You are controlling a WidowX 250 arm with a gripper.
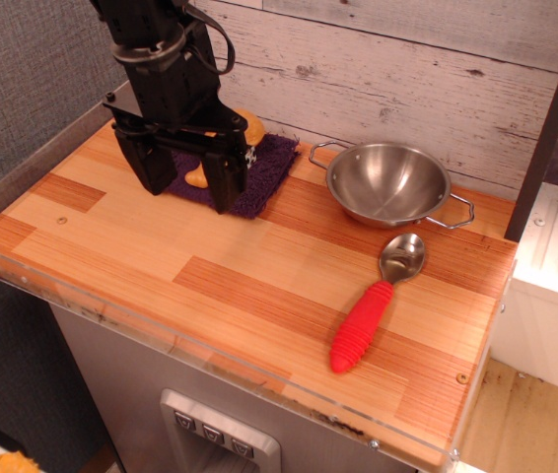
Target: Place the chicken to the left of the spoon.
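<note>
The yellow-orange chicken point(250, 127) lies on a purple cloth point(267, 169) at the back left of the wooden table. The arm hides most of it; its rounded top shows behind the arm and its thin end point(197, 177) shows between the fingers. My black gripper point(188, 195) is open wide and low over the cloth, with one finger on each side of the chicken's thin end. I cannot tell whether it touches the chicken. The spoon point(373, 301), with a metal bowl and a ribbed red handle, lies at the right front of the table, handle toward the front.
A round steel two-handled bowl point(388, 182) stands at the back right, just behind the spoon's bowl. A wooden plank wall runs along the back. A dark post point(551, 128) stands at the right edge. The table point(161, 256) has a clear plastic front rim.
</note>
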